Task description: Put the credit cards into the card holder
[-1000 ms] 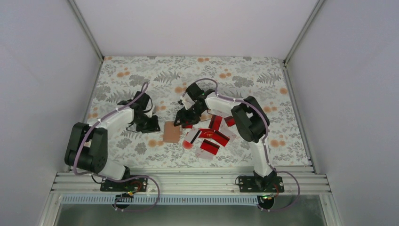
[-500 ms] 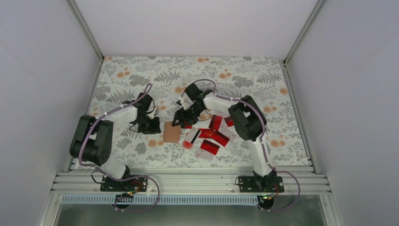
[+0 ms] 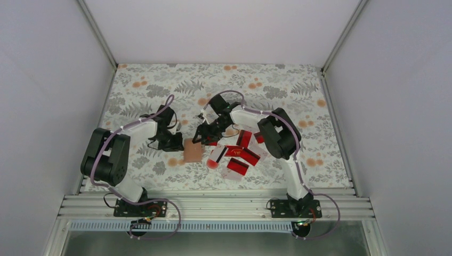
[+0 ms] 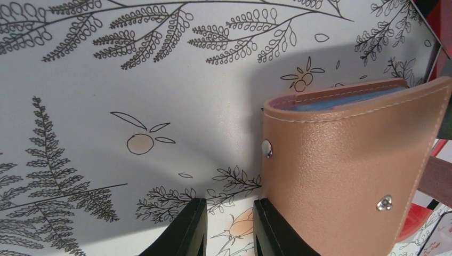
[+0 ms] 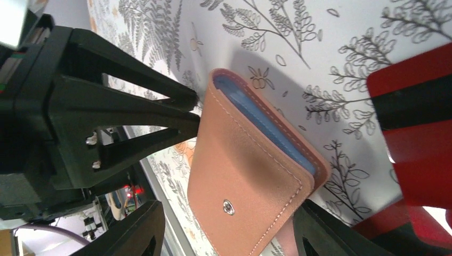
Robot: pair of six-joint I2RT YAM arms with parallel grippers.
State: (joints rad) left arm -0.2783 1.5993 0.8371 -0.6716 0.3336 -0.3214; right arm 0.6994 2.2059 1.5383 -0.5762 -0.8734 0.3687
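The tan card holder [image 3: 193, 150] lies on the floral table, its top flap slightly raised and the blue inside showing along one edge. My left gripper [image 3: 178, 143] is low at its left edge. In the left wrist view the gripper [image 4: 230, 229] has a narrow empty gap, and its right finger [image 4: 274, 232] touches the holder [image 4: 346, 170]. My right gripper [image 3: 205, 137] hovers over the holder's right side. It is wide open [image 5: 229, 234], with the holder [image 5: 245, 170] between its fingers. Several red credit cards [image 3: 240, 154] lie scattered to the right of the holder, and one [image 5: 416, 122] shows close by.
The right arm's forearm [image 3: 250, 118] reaches over the card pile. A round red spot [image 3: 213, 165] sits by the pile's left end. White walls close in the table on three sides.
My left gripper has come down at the holder's left edge. My right gripper has shifted slightly left over the holder.
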